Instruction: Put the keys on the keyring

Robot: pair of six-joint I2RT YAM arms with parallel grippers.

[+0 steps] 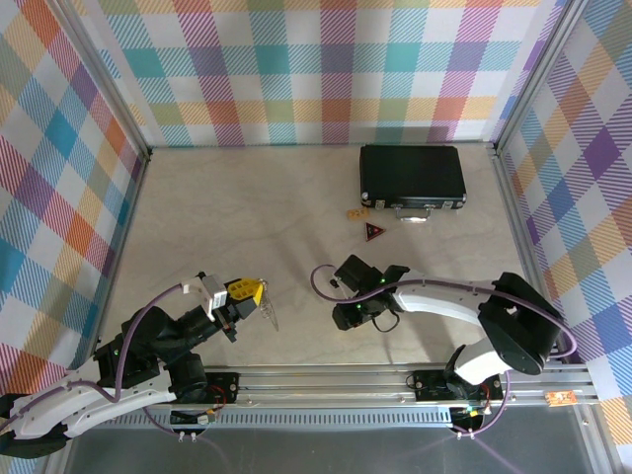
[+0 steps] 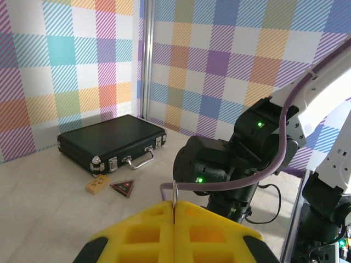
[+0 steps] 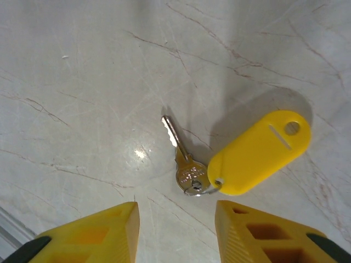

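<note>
A small silver key [image 3: 184,164] with a yellow head tag [image 3: 258,153] lies flat on the pale marble table. My right gripper [image 3: 175,213] hangs just above it, open, with one yellow finger on each side and nothing between them. In the top view the right wrist [image 1: 363,284] covers the key. My left gripper [image 1: 255,288] is shut on the gray keyring [image 1: 270,312], which sticks out past its fingertips toward the table. In the left wrist view the keyring [image 2: 174,192] shows edge-on as a thin metal strip pinched between the yellow pads [image 2: 148,230].
A black case [image 1: 412,178] lies at the back right, with a tan tag [image 1: 355,212] and a dark red triangular tag [image 1: 374,232] just in front of it. Plaid walls close in the table on three sides. The right arm's purple cable loops near its wrist.
</note>
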